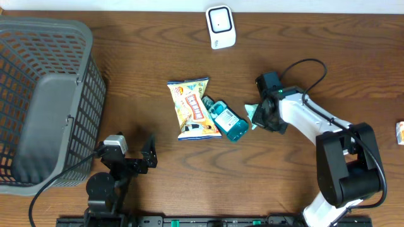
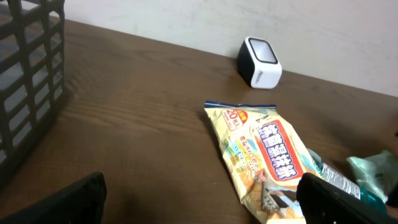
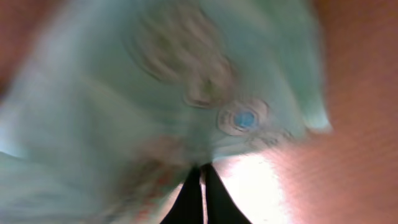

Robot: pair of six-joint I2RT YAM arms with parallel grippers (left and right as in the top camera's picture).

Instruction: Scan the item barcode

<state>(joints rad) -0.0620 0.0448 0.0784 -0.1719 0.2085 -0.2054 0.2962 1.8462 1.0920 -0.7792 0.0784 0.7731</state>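
The grasp is not yet done: right pincer (image 1: 262,115) is shut at the green packet (image 1: 252,113); left pincer (image 2: 199,206) wide, empty. Presenting it to the far scanner (image 1: 221,26) remains.

Basket (image 1: 88,94) walls off left; snack bag (image 1: 193,108), bottle (image 1: 228,122) crowd centre; bare table (image 1: 136,88) strip between.

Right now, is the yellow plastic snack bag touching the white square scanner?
Apart. The overhead view shows bare wooden table between snack bag and scanner.
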